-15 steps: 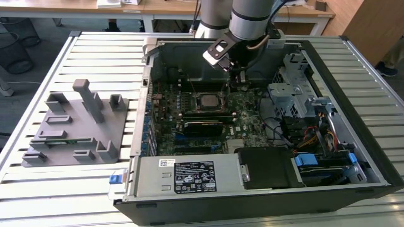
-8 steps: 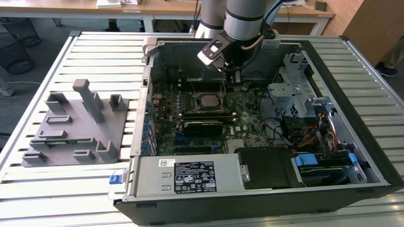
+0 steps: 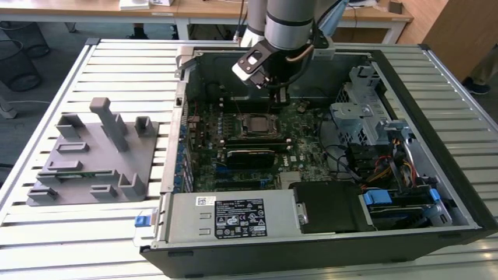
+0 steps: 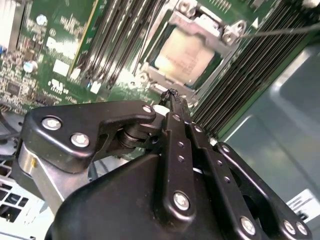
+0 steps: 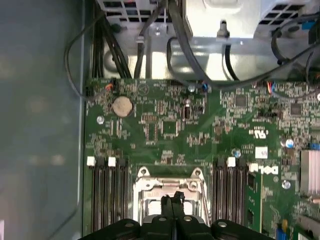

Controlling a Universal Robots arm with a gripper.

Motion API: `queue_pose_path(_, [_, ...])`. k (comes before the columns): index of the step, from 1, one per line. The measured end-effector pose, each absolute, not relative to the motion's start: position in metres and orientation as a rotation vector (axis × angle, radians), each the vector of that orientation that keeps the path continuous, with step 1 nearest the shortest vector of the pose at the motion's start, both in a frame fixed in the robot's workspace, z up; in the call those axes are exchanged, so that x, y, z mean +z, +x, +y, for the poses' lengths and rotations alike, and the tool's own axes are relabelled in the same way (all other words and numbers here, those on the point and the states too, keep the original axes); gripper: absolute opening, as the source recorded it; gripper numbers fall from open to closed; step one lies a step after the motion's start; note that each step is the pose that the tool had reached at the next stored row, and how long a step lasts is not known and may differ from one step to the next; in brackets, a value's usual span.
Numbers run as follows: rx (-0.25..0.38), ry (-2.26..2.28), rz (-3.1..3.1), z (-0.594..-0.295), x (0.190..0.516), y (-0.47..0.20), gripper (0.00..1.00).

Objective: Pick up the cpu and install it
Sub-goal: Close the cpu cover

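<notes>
The cpu (image 4: 186,59), a flat square chip with a silver-grey lid, lies inside the metal-framed socket (image 3: 257,124) on the green motherboard (image 3: 304,146) of the open computer case. In the exterior view my gripper (image 3: 277,106) hangs just above the far edge of that socket. Both wrist views show the black fingers pressed together, the gripper (image 4: 172,94) shut with nothing between them and clear of the chip. In the first wrist view the gripper (image 5: 172,200) covers part of the socket frame (image 5: 145,186).
Memory slots (image 5: 105,200) flank the socket on both sides. Cables (image 5: 175,40) and a drive cage (image 3: 360,111) stand toward the exterior view's right. A power supply (image 3: 233,219) fills the case's near side. A grey fixture block (image 3: 93,154) sits outside the case on the slatted table (image 3: 116,58).
</notes>
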State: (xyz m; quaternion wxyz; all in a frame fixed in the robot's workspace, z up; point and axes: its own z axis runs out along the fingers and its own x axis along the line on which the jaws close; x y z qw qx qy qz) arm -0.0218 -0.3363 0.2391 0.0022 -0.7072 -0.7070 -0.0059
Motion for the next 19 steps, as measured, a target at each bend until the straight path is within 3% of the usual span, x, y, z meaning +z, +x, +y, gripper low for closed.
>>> queue_pose_path(19, [-0.019,-2.219,-2.218,-0.336,0.225,-0.059,0.11])
